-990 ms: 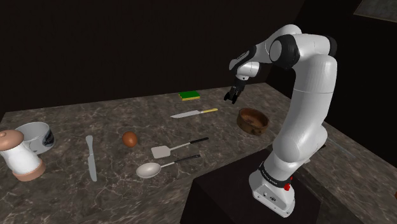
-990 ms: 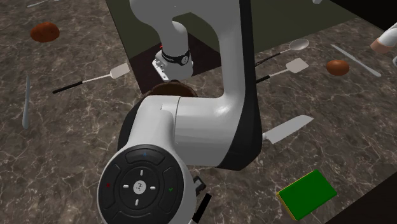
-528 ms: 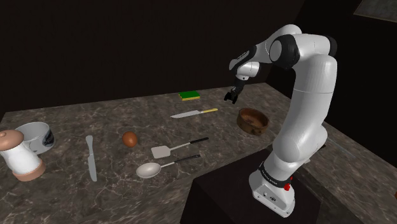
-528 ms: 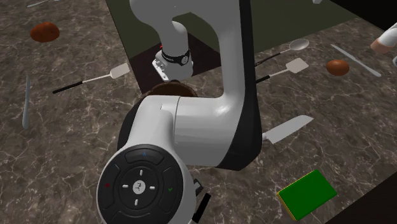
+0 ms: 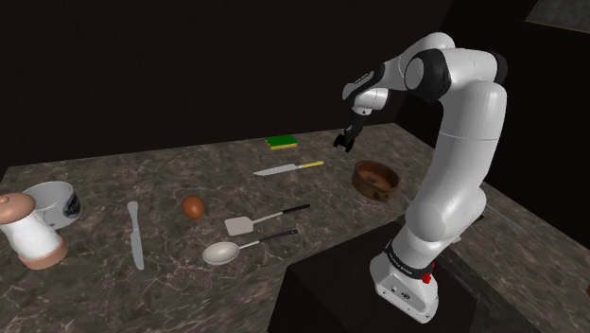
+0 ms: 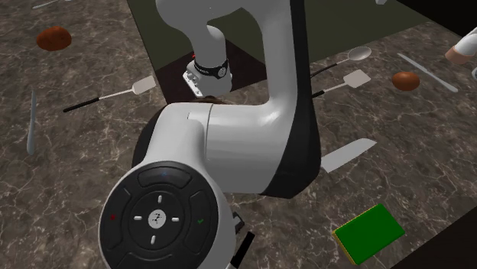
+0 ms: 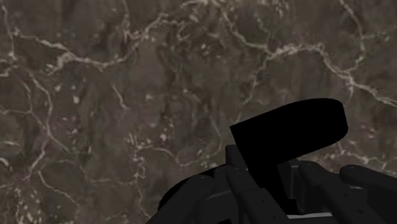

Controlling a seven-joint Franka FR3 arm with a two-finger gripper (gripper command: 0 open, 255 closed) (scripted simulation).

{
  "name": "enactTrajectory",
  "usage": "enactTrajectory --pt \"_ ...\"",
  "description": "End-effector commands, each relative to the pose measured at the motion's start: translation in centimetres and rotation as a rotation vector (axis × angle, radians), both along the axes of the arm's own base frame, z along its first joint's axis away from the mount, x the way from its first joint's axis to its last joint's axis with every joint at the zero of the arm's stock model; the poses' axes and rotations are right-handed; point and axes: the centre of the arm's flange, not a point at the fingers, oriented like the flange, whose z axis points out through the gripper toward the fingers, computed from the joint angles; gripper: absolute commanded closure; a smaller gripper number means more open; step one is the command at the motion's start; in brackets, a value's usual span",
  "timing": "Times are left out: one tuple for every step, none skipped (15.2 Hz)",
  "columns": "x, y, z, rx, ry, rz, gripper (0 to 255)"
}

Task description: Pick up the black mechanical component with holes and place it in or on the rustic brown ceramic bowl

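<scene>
Black component [image 7: 289, 137] is clamped between the gripper's [image 5: 346, 141] fingers, aloft near the brown bowl [image 5: 375, 178], not yet over it. Carry step, I'd say; next: centre above the bowl, lower, release.

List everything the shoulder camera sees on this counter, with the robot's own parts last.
sponge: 1, green, far edge of counter.
kitchen knife: 1, yellow handle, before the sponge.
bowl: 1, brown, shoulder view's right of the kitchen knife.
egg: 1, brown, mid-counter.
spatula: 1, pale, black handle, nearer than the egg.
spoon: 1, pale, black handle, beside the spatula.
table knife: 1, grey, shoulder view's left of the egg.
mug: 1, white, view's far left.
grinder: 1, white and brown, beside the mug.
black part: 1, clasped in the hand.
arm: 1, white, dark joints.
hand: 1, black, raised above the counter.
</scene>
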Motion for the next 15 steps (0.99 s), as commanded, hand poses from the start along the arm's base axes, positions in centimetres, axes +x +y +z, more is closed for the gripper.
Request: enactTrajectory --pt "0.0 0.0 1.0 0.0 -0.001 0.0 255" --pt "0.0 0.0 1.6 0.0 -0.001 0.0 255" --pt "0.0 0.0 2.1 0.0 -0.001 0.0 255" --pt "0.0 0.0 2.6 0.0 -0.001 0.0 255" --pt "0.0 0.0 3.2 0.0 -0.001 0.0 255" --pt "0.0 0.0 3.7 0.0 -0.001 0.0 255" --pt "0.0 0.0 4.2 0.0 -0.001 0.0 255" --pt "0.0 0.0 4.7 0.0 -0.001 0.0 255" --pt "0.0 0.0 5.3 0.0 -0.001 0.0 255" --pt "0.0 0.0 5.8 0.0 -0.001 0.0 255" --pt "0.0 0.0 6.3 0.0 -0.001 0.0 255" --pt "0.0 0.0 6.9 0.0 -0.001 0.0 255" --pt "0.0 0.0 7.4 0.0 -0.001 0.0 255" --pt "0.0 0.0 7.9 0.0 -0.001 0.0 255" --pt "0.0 0.0 8.4 0.0 -0.001 0.0 255"
